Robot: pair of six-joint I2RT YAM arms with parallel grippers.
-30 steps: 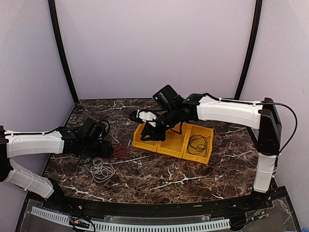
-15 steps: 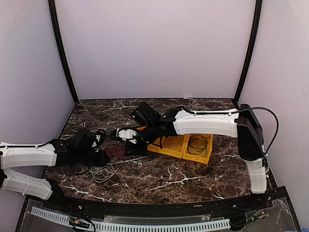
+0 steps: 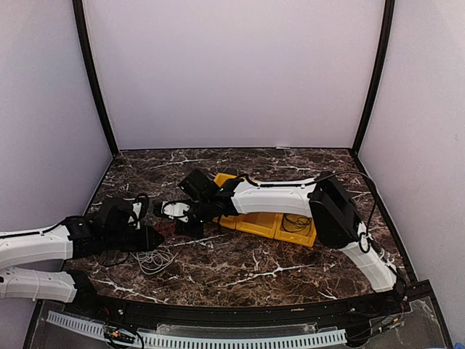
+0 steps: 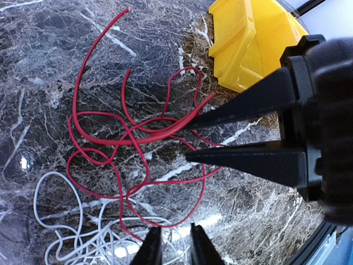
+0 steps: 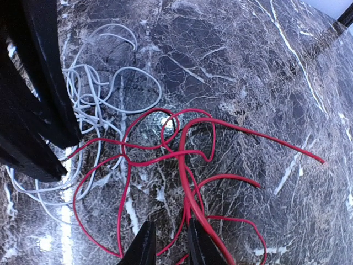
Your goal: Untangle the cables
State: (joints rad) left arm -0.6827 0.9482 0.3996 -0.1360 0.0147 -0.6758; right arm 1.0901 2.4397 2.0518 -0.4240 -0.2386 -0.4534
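Left wrist view: the thin red looping cable [image 4: 110, 141] lies spread on the dark marble table [image 3: 254, 269], left of the yellow plastic divided bin [image 3: 265, 224]. The thin white coiled cable [image 5: 94, 88] lies farther left of the bin and nearer, overlapping the red loops. The thin black cable [image 3: 296, 218] sits in the bin's right compartment. The right pincer [image 5: 168, 245] is closing on red strands. The left pincer [image 4: 172, 248] stands nearly closed over both cables; whether it grips one cannot be told.

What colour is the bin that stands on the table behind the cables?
The bin is yellow. It shows best in the top external view; the left wrist view shows one corner.
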